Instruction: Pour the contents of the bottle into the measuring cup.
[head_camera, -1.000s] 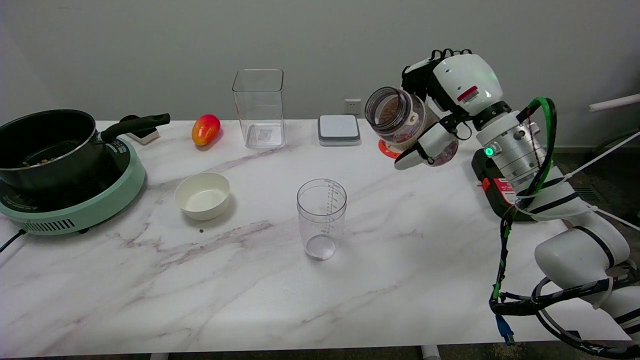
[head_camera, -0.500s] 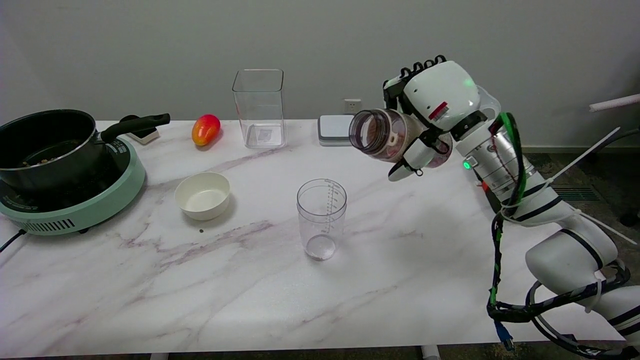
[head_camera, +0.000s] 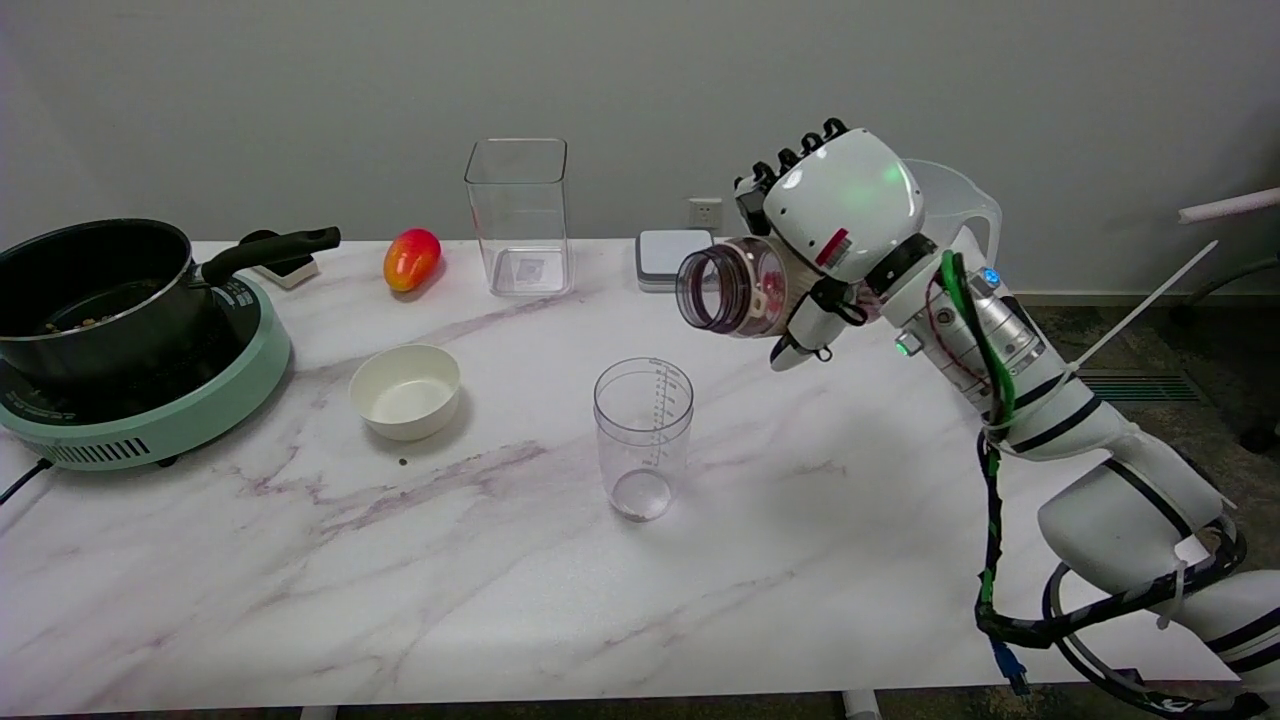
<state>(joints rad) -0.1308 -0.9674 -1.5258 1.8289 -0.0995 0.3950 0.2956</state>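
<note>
1. The measuring cup (head_camera: 643, 437) stands upright and empty near the middle of the worktop (head_camera: 500, 580), with a white bowl (head_camera: 405, 391) at its 9 o'clock.
2. The bottle (head_camera: 728, 289) hangs in the air at the cup's 1 o'clock, tipped on its side, its open mouth facing 9 o'clock.
3. The right hand (head_camera: 825, 240) grasps the bottle around its body.
4. Judged step: carrying to the pour. Next, the mouth needs bringing over the cup's rim, then tilting downward.
</note>
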